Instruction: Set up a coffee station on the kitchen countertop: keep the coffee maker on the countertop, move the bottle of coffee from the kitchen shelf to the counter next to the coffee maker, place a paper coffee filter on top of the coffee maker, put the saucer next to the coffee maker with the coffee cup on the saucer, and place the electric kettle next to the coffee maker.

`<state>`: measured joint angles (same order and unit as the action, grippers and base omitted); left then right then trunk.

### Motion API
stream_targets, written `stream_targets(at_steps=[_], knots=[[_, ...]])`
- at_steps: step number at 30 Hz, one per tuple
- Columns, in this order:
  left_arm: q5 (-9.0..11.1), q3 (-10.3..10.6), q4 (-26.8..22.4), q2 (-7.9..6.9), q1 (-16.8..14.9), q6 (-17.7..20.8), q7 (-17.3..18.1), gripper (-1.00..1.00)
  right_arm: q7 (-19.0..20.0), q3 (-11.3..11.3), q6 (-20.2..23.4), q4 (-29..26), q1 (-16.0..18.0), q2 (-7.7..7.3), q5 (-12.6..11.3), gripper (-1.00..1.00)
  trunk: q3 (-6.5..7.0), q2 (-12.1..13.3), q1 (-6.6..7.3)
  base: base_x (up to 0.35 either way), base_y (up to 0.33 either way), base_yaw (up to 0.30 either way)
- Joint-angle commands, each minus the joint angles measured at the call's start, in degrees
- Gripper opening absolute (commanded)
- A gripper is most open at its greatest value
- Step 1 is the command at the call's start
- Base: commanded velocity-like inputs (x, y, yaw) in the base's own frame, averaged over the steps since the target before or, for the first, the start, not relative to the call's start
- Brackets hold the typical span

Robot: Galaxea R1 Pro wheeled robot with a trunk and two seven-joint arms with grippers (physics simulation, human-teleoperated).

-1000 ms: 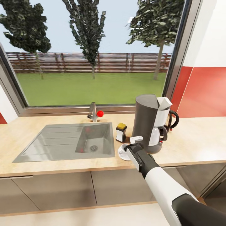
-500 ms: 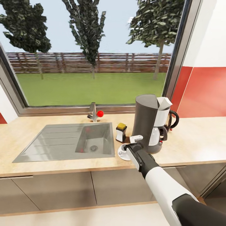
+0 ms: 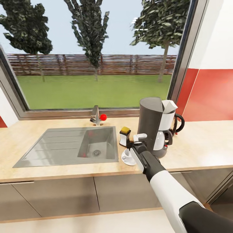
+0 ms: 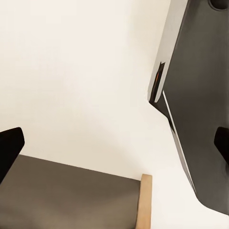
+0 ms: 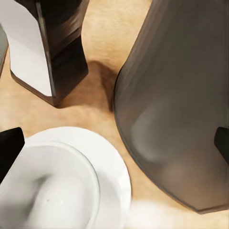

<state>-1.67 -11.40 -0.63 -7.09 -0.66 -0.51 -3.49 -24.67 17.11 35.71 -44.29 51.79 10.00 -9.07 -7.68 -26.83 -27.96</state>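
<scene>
1. Since a second ago the right gripper has risen and drawn away from the coffee cup, so cup and saucer now show clear of it in the lower middle of the head view; everything else on the kitchen countertop has stayed put.
2. Its fingers stand apart with nothing between them: in the right wrist view the dark fingertips sit at the far left and right edges, and only the cup, saucer, worktop, coffee bottle and coffee maker lie between.
3. I judge the cup placed and let go: it sits upright inside the saucer's rim, apparently so that the pair stands together beside the coffee maker.
4. That machine stands right of centre, with the paper coffee filter poking up from its top.
5. Left of it, near but apart, stands the bottle of coffee; behind it, the black handle of the electric kettle peeks out.
6. Room is tight: the saucer lies close to the counter's front edge, the sink rim just left, bottle behind, machine base just right. Straight up and back toward the robot looks like the safest way out.
7. Whether the left gripper grips anything I cannot tell; its view shows a pale wall and a dark panel.
</scene>
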Motion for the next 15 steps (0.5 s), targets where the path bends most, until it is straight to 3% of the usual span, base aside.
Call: stream_targets(at_steps=[1,15], knots=[[-0.2,-0.3,0.0,0.0,0.0,0.0,-0.1,1.0,-0.5,0.1,0.1,0.0,0.1,0.0,-0.6,1.0,-0.11,-0.1,-0.03,0.0,0.0,0.0],[-0.2,-0.4,0.0,-0.09,0.0,-0.1,-0.1,1.0,-0.6,0.1,0.1,-0.1,0.1,0.0,-0.6,1.0,-0.11,-0.1,-0.03,-0.295,0.0,0.0]])
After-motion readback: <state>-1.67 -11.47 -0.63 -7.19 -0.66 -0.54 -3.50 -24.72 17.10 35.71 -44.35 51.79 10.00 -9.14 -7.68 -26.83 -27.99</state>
